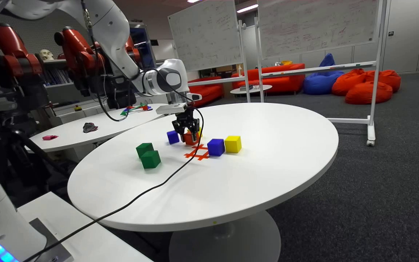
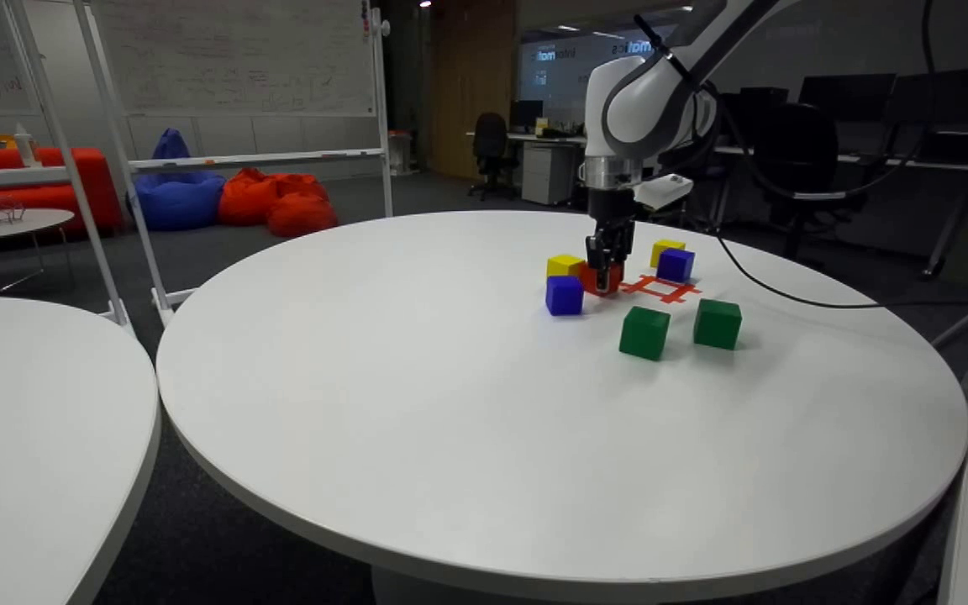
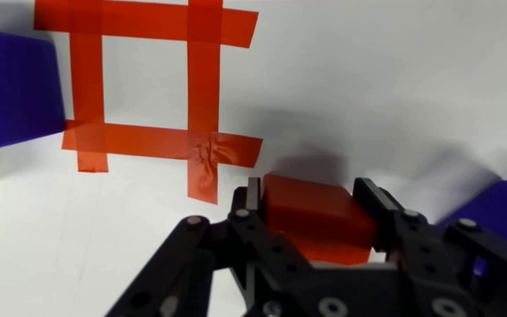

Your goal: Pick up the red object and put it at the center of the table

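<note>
Well in from the edge of the round bench (image 2: 417,378), the red block (image 3: 317,215) is beside the tape grid (image 3: 203,92), clasped on opposite sides by the hand (image 3: 308,191). It looks light, stiff and smooth, perhaps slippery, unlikely to break; the flat sides, at mid-height, should hold best. Nearly cubic, it has no clear long axis or front; its edges run roughly with the tape grid's.
</note>
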{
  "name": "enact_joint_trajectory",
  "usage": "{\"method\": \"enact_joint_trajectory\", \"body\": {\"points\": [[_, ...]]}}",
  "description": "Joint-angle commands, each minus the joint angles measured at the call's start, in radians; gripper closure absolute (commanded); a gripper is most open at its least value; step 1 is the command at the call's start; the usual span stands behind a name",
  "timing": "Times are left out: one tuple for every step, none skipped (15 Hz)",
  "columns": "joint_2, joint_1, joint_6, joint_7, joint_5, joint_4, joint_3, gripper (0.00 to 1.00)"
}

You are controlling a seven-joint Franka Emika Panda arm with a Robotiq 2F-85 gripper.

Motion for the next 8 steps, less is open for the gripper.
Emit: {"method": "enact_joint_trajectory", "body": {"points": [[-0.006,-0.018,0.012,-0.01,-0.01,-0.017,0.001,0.68],[-0.007,-0.023,0.015,-0.011,-0.008,-0.02,-0.001,0.68],[-0.008,-0.028,0.017,-0.012,-0.006,-0.024,-0.004,0.68],[-0.01,-0.037,0.019,-0.017,-0.002,-0.028,-0.005,0.68],[-0.012,-0.048,0.023,-0.021,0.003,-0.033,-0.006,0.68],[-0.014,-0.06,0.028,-0.025,0.007,-0.039,-0.007,0.68],[-0.016,-0.074,0.032,-0.028,0.012,-0.045,-0.008,0.68],[-0.022,-0.092,0.04,-0.035,0.02,-0.059,-0.009,0.68]]}}
